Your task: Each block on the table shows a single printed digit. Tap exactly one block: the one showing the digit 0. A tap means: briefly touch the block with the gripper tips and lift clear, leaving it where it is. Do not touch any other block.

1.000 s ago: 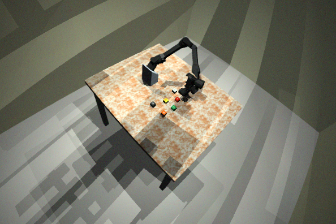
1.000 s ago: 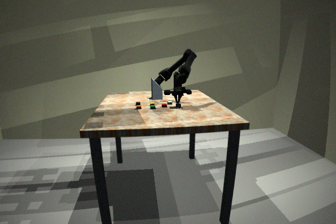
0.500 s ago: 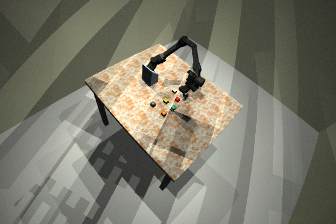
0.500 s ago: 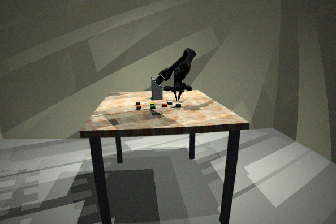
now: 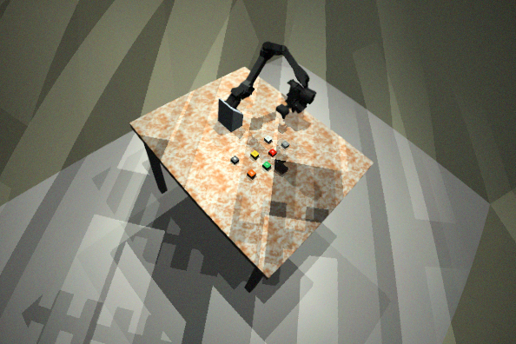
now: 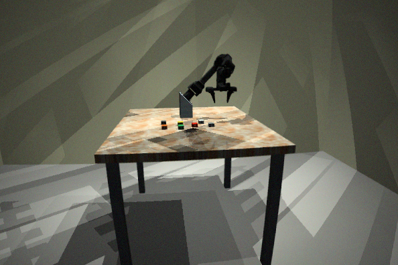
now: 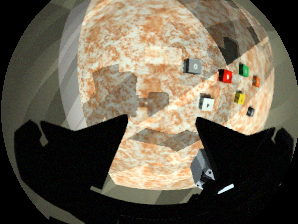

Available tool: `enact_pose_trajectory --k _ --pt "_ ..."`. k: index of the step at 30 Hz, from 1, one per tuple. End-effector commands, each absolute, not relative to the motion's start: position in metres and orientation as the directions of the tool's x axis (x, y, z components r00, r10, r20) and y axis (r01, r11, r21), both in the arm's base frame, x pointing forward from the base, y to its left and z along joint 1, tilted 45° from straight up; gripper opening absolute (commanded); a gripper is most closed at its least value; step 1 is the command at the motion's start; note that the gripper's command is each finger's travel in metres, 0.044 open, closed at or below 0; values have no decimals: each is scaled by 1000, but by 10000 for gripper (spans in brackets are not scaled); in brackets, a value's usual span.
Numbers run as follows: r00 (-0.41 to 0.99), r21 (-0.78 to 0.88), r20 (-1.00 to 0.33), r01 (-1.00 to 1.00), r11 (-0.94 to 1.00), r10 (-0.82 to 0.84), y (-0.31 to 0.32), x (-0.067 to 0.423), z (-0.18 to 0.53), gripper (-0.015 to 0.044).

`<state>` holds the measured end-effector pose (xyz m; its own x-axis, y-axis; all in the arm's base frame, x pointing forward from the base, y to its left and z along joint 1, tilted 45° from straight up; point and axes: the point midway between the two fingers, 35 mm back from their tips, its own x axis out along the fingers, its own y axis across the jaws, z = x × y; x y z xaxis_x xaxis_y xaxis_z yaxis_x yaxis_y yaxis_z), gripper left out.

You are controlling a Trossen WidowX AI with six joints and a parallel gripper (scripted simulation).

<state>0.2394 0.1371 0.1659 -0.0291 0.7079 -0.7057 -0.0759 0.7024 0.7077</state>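
A grey block lies flat on the table; its pale digit looks like 0 in the wrist view. My gripper is open and empty, high above the table. In the wrist view the grey block is beyond the fingertips, towards the upper right. A white block and a red block lie near the grey one. Their digits are too small to read.
A yellow block, a green block, an orange block and a dark block lie farther off. The arm's grey base plate stands behind the blocks.
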Motion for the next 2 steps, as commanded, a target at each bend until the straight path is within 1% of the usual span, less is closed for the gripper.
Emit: enact_pose_trajectory --k 1,2 --pt "-41 708 -706 -61 704 707 137 232 167 400" --pt "-41 708 -706 -61 704 707 137 232 167 400"
